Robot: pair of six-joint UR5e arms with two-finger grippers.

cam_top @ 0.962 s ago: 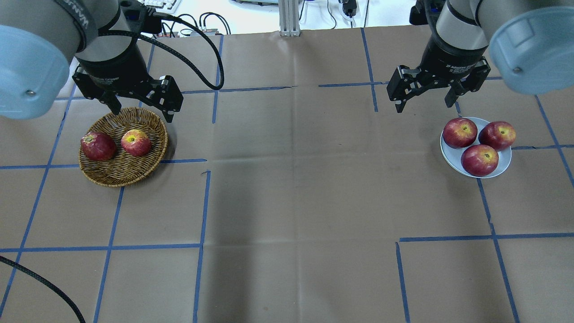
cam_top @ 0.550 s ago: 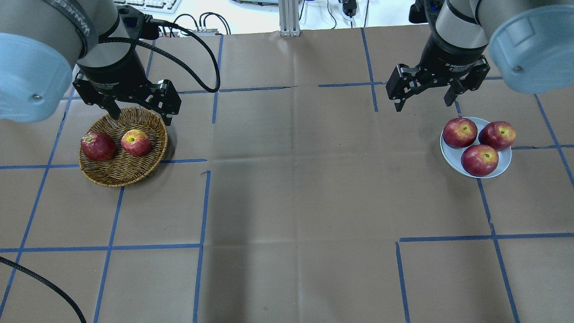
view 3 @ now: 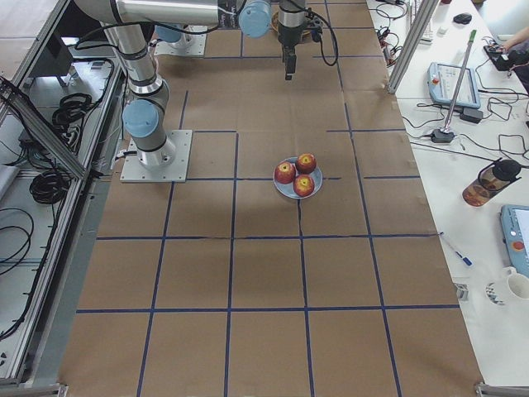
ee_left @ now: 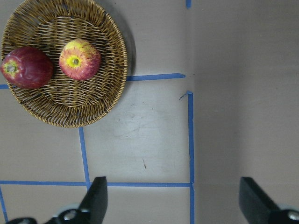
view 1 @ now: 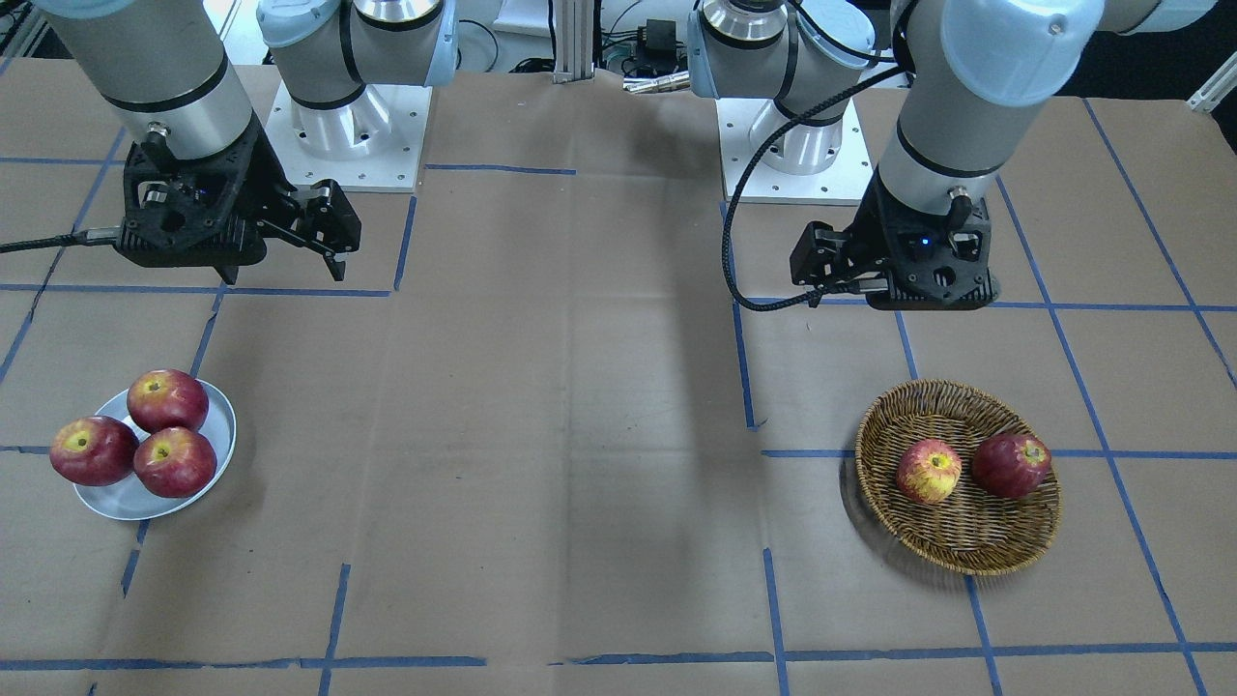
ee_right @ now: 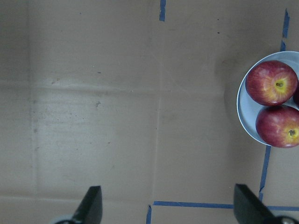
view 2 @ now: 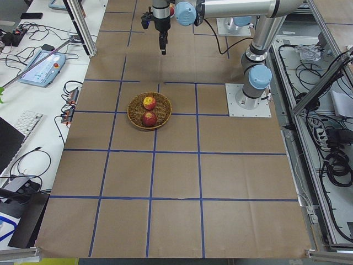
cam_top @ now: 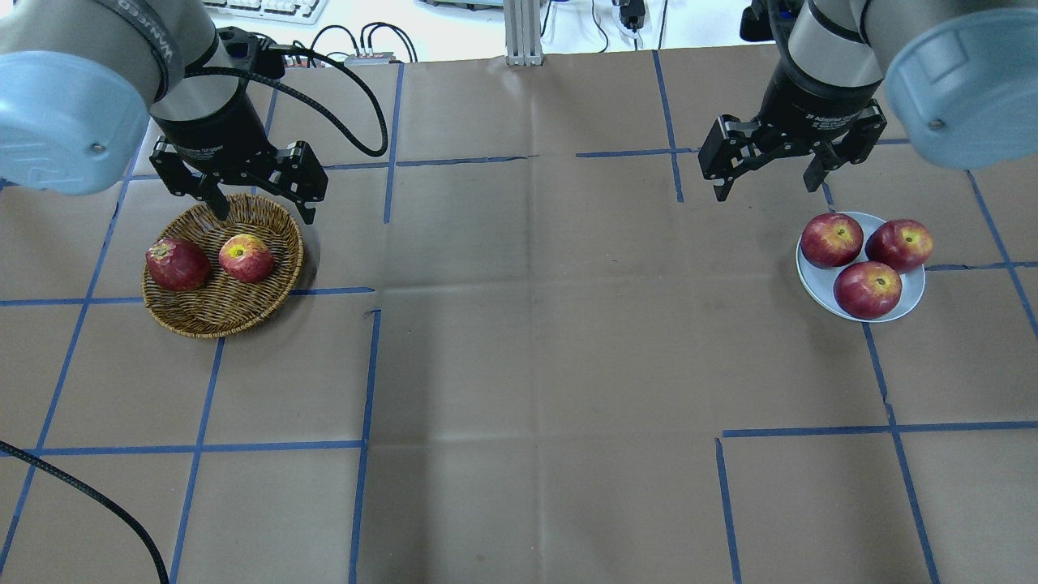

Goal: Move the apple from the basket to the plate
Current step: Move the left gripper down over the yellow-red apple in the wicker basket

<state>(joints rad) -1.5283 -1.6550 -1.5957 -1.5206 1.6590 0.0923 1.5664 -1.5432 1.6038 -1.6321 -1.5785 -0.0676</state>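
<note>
The apple (cam_top: 246, 257), red streaked with yellow-orange, lies in the wicker basket (cam_top: 217, 323) beside a dark red apple (cam_top: 178, 264). It also shows in the front view (view 1: 928, 471) and the left wrist view (ee_left: 80, 59). My left gripper (cam_top: 263, 214) is open and empty, above the basket's far rim, its fingers (ee_left: 96, 198) apart. The pale plate (cam_top: 815, 281) at the right holds three red apples. My right gripper (cam_top: 765, 191) is open and empty, above the table beside the plate (ee_right: 246, 116).
The table is covered in brown paper with a blue tape grid. The left arm's black cable (cam_top: 357, 97) loops behind the basket. A second cable (cam_top: 73, 503) crosses the near left corner. The robot bases (view 1: 348, 126) stand at the table's near edge.
My left gripper has shifted slightly right and lower over the basket's far rim, still open. The right gripper and all the apples have stayed put.
</note>
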